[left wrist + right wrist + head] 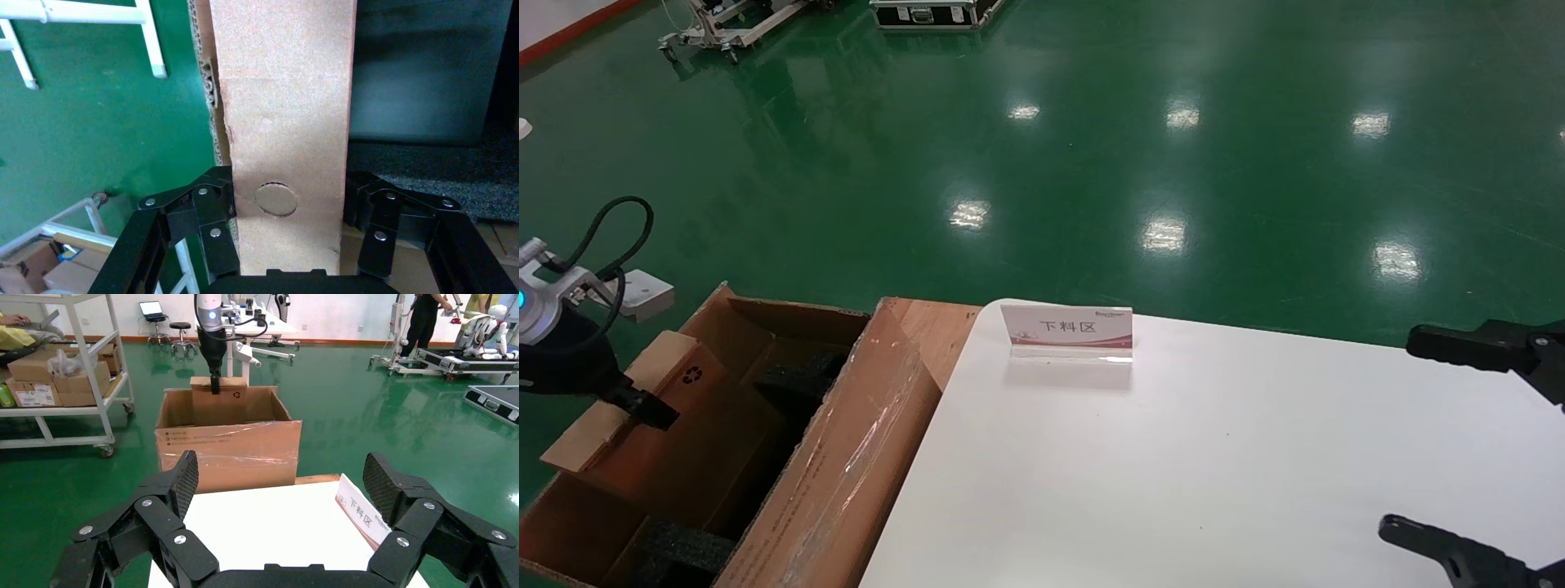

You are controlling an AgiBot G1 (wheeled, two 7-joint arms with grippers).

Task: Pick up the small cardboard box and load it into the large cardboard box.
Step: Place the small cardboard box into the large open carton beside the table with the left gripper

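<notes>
The small cardboard box [695, 376], flat and pinkish-brown with a dark recycling symbol, hangs tilted at the far side of the large cardboard box [846, 465], its lower part inside. My left gripper [650, 408] is shut on its tan narrow edge. The left wrist view shows that edge [284, 110] between my left gripper's [287, 202] black fingers [211, 211]. Black foam [793, 377] lies within the large cardboard box. The right wrist view shows the small cardboard box [227, 404] rising above the large cardboard box [229, 450]. My right gripper [1426, 441] hovers open over the table's right side.
The white table [1214, 474] carries a white-and-red sign [1068, 331] near its far edge. The large box stands on a wooden surface against the table's left end. A shelf cart [61, 373] with cartons stands beyond the box. My right gripper [281, 478] holds nothing.
</notes>
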